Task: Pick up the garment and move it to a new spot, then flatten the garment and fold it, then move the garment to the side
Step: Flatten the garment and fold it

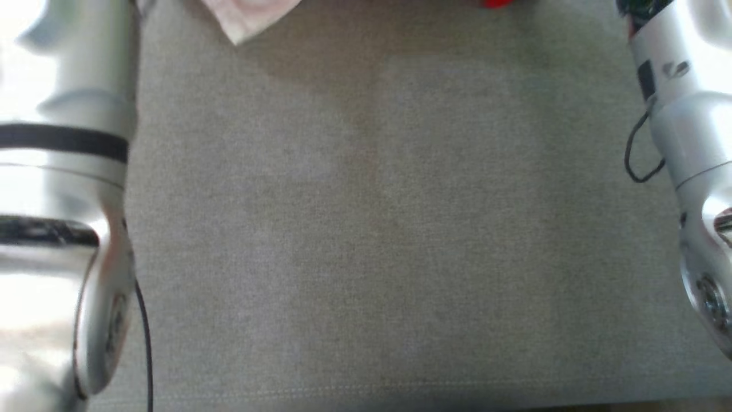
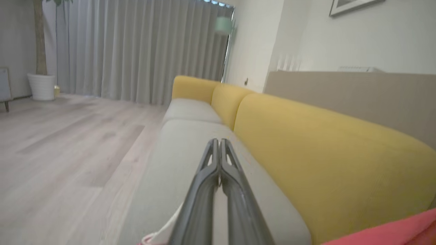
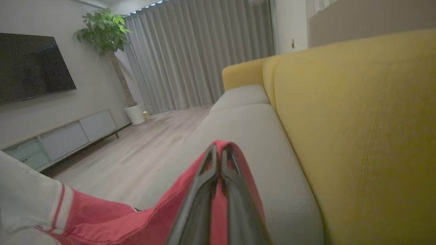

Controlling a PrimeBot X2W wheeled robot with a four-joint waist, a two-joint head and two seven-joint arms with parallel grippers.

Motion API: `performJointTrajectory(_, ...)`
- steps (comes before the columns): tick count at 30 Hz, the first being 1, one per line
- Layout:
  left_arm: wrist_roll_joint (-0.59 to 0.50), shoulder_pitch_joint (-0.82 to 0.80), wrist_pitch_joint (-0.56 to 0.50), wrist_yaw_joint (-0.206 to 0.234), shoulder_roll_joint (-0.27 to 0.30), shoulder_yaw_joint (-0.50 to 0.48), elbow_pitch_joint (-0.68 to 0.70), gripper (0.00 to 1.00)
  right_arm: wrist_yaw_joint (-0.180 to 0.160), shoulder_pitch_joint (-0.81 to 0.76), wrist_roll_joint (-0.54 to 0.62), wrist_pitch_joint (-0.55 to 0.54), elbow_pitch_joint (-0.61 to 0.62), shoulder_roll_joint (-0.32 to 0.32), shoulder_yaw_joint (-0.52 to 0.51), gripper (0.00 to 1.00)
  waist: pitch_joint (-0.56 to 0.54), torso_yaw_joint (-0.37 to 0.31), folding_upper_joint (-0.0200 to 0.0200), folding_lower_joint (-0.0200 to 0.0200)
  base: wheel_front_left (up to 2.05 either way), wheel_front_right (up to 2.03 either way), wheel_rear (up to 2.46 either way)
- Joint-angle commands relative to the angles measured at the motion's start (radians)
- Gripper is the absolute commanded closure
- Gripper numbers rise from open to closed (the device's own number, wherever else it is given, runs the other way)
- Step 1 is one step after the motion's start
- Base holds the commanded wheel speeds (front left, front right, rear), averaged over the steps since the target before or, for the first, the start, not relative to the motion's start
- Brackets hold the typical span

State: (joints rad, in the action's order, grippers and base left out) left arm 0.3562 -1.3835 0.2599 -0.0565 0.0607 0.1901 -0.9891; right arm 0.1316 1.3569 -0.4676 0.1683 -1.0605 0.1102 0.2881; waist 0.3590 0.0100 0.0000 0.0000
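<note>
R claw point(image 3: 218, 149) shut, pinching red garment point(image 3: 112, 217). L claw point(image 2: 218, 143) shut too; garment's white edge by its base, grip unclear. Cloth trails above grey sofa seat point(image 1: 366, 229). Step: prob. carrying to new spot. Next: lower onto seat, release, spread flat.

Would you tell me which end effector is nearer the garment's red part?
Right. The right end effector is shut on the garment's red part, which wraps over its fingers; the left end effector, also shut, sits by white fabric, the red further off.
</note>
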Motion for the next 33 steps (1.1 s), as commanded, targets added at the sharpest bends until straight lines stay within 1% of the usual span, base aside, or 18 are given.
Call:
performJointTrajectory(1, 0.015, -0.019, 0.002, -0.009, 0.031, -0.018, 0.004, 1.00, -0.001, 0.036, -0.010, 0.010, -0.003, -0.024, 0.018, 1.00, 0.032, 0.008, 0.0000, 0.0000, 0.00, 0.00, 0.00)
performJointTrajectory(5, 0.023, 0.019, 0.002, -0.022, 0.025, -0.027, -0.068, 1.00, -0.001, 0.024, -0.031, 0.026, -0.069, -0.026, 0.048, 1.00, 0.063, 0.012, 0.0000, 0.0000, 0.00, 0.00, 0.00)
performJointTrajectory(9, 0.020, 0.072, 0.002, -0.032, 0.024, -0.034, -0.087, 1.00, -0.001, -0.019, -0.052, 0.052, -0.082, -0.024, 0.093, 1.00, 0.072, 0.009, 0.0000, 0.0000, 0.00, 0.00, 0.00)
performJointTrajectory(13, 0.012, 0.168, 0.002, -0.038, 0.033, -0.052, -0.044, 1.00, -0.001, -0.129, -0.081, 0.079, -0.041, -0.021, 0.164, 1.00, 0.053, -0.001, 0.0000, 0.0000, 0.00, 0.00, 0.00)
performJointTrajectory(15, 0.019, 0.229, 0.002, -0.038, 0.034, -0.079, 0.004, 1.00, -0.001, -0.191, -0.115, 0.086, -0.004, -0.012, 0.181, 1.00, 0.050, -0.003, 0.0000, 0.0000, 0.00, 0.00, 0.00)
performJointTrajectory(16, 0.019, 0.229, 0.002, -0.038, 0.034, -0.079, 0.004, 1.00, -0.001, -0.191, -0.115, 0.086, -0.004, -0.012, 0.181, 1.00, 0.050, -0.003, 0.0000, 0.0000, 0.00, 0.00, 0.00)
performJointTrajectory(20, 0.013, 0.398, 0.002, -0.041, 0.035, -0.128, 0.138, 1.00, -0.001, -0.339, -0.171, 0.092, 0.092, 0.022, 0.190, 1.00, 0.018, -0.001, 0.0000, 0.0000, 0.00, 0.00, 0.00)
performJointTrajectory(24, -0.003, 0.603, 0.002, -0.043, 0.032, -0.177, 0.298, 1.00, -0.001, -0.517, -0.194, 0.093, 0.205, 0.060, 0.185, 1.00, -0.036, 0.002, 0.0000, 0.0000, 0.00, 0.00, 0.00)
performJointTrajectory(30, -0.034, 0.892, 0.002, -0.046, 0.023, -0.196, 0.542, 1.00, -0.001, -0.760, -0.199, 0.093, 0.330, 0.102, 0.156, 1.00, -0.122, 0.015, 0.0000, 0.0000, 0.00, 0.00, 0.00)
performJointTrajectory(33, -0.041, 1.023, -0.004, -0.036, 0.019, -0.185, 0.665, 1.00, -0.001, -0.869, -0.188, 0.092, 0.387, 0.117, 0.133, 1.00, -0.159, 0.019, 0.0000, 0.0000, 0.00, 0.00, 0.00)
